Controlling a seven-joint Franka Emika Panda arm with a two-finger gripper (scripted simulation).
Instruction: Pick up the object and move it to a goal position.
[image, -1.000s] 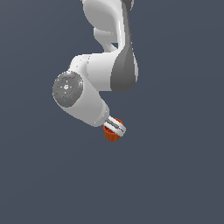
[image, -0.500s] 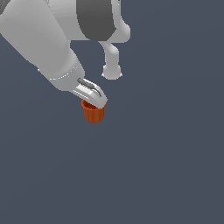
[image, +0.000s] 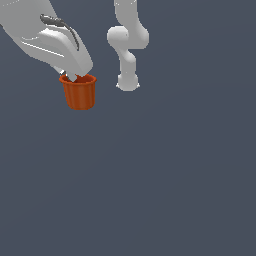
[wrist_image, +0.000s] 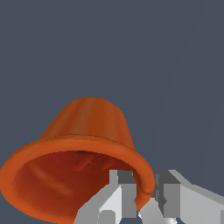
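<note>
The object is a small orange-red ribbed cup with a rim, upright, hanging at the upper part of the exterior view's left. My gripper comes down onto its rim from above and is shut on it. The wrist view shows the same cup close up, seen into its mouth. There my gripper pinches the rim wall, one finger inside the cup and the other finger outside.
The arm's white base column stands in the back at the exterior view's middle. A plain dark grey floor lies under everything.
The arm has swung, carrying the cup toward the exterior view's left and upward in the picture. The cup now looks larger and stays in the fingers.
</note>
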